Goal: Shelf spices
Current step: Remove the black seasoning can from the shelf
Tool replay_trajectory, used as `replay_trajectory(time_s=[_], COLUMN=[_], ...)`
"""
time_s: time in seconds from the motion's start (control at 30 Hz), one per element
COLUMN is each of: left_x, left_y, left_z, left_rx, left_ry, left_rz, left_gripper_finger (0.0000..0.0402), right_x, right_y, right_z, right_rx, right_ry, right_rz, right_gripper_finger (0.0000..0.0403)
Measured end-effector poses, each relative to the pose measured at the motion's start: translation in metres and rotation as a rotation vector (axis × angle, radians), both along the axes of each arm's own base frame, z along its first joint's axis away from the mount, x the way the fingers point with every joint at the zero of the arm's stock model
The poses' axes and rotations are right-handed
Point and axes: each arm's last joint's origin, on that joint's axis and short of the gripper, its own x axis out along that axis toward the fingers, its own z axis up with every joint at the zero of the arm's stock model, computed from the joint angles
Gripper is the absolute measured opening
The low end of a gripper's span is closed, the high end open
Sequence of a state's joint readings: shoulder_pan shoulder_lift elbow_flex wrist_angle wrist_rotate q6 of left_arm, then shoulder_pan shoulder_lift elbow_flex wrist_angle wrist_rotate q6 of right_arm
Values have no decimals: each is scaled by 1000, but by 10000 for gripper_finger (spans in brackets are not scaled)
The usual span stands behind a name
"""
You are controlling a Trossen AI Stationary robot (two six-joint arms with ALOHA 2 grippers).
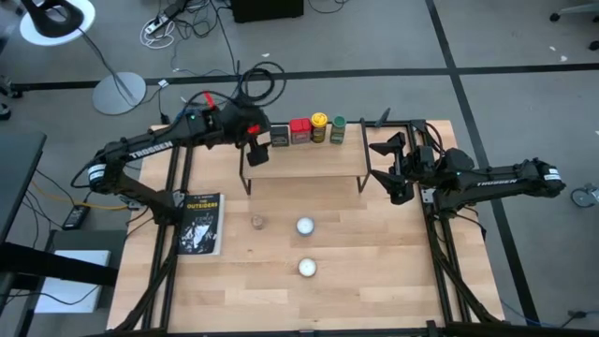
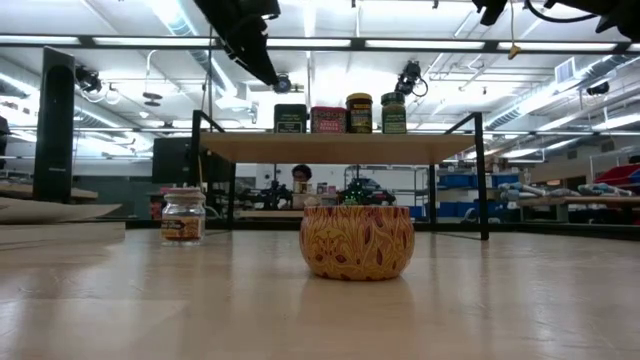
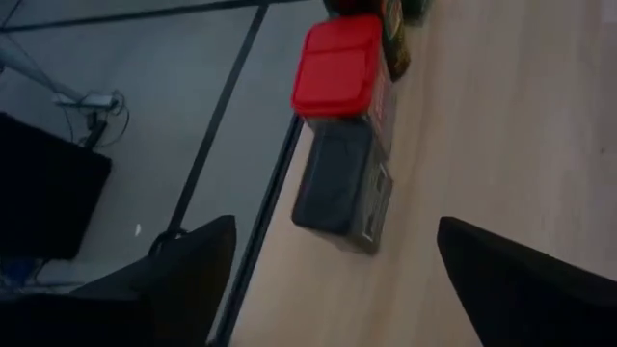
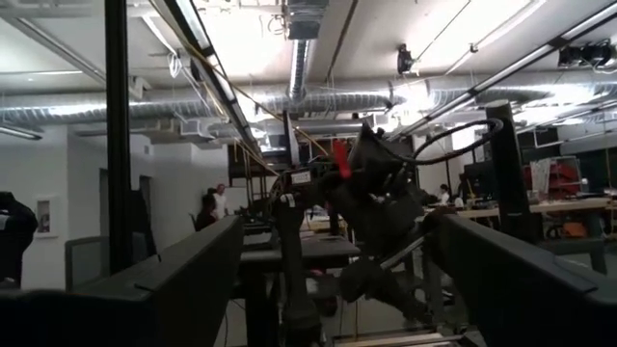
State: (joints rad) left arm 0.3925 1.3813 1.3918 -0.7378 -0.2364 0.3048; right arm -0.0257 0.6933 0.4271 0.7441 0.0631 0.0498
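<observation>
The shelf (image 1: 304,161) stands at the table's far middle on thin black legs. Along its far edge stand the dark square tin (image 1: 279,137), the red box (image 1: 299,130), the yellow-lidded jar (image 1: 319,126) and the green-lidded jar (image 1: 339,128). They also show in the low view, from the tin (image 2: 290,118) to the green-lidded jar (image 2: 394,112). The tan jar (image 1: 257,223) stands on the tabletop, left of the shelf in the low view (image 2: 183,215). My left gripper (image 1: 255,152) hovers open above the shelf's left end, beside the tin (image 3: 344,188), touching nothing. My right gripper (image 1: 386,161) is open and empty, right of the shelf.
Two white round objects (image 1: 305,226) (image 1: 307,268) stand on the table near the middle; the nearer shows as a patterned round tin (image 2: 357,241) in the low view. A dark book (image 1: 201,223) lies at the left. Black frame rails run along both table sides.
</observation>
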Motion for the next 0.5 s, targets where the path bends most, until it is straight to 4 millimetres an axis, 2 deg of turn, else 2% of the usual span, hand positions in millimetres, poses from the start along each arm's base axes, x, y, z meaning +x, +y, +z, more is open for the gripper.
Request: replay_trajectory(time_s=[0.5], left_x=[23], left_y=[31], left_z=[-33], left_rx=[-39], left_ry=[77], left_rz=[17], left_gripper_finger=[377], right_x=[1], right_y=[4], right_z=[-1], right_rx=[6], right_ry=[7], right_rz=[33], right_gripper_finger=[345])
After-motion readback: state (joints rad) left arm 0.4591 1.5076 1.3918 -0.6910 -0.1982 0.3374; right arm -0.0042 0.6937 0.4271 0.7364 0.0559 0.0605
